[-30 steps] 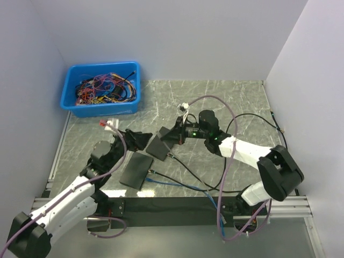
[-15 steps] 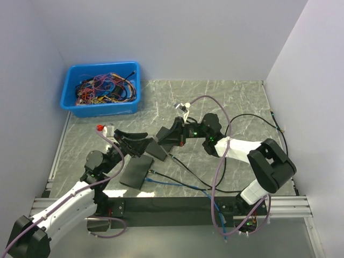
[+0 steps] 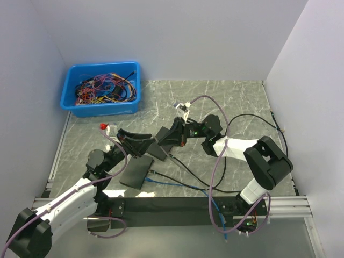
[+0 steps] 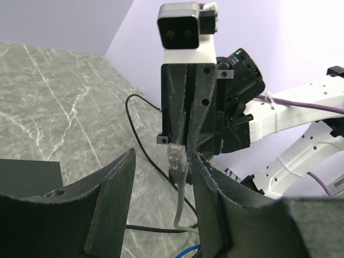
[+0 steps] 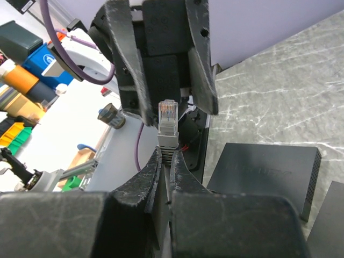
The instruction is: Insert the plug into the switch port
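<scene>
My right gripper (image 3: 164, 138) is shut on the grey boot of a clear RJ45 plug (image 5: 167, 115), which points away from it at my left gripper. In the right wrist view my right gripper (image 5: 165, 154) pinches the boot just below the plug. My left gripper (image 3: 141, 144) is open. In the left wrist view the plug (image 4: 177, 157) and its grey cable hang between the open fingers of my left gripper (image 4: 164, 161), close to the right one. A flat black switch (image 3: 136, 171) lies on the table below both grippers; I cannot see its ports.
A second black box (image 3: 156, 151) lies under the right gripper. A blue bin (image 3: 102, 88) full of coloured wires stands at the back left. A blue cable (image 3: 173, 183) and black cables (image 3: 189, 171) run across the marble table near the front rail.
My left gripper has lifted and partly closed, and its fingers now stand on either side of the plug. My right gripper has risen slightly with the plug.
</scene>
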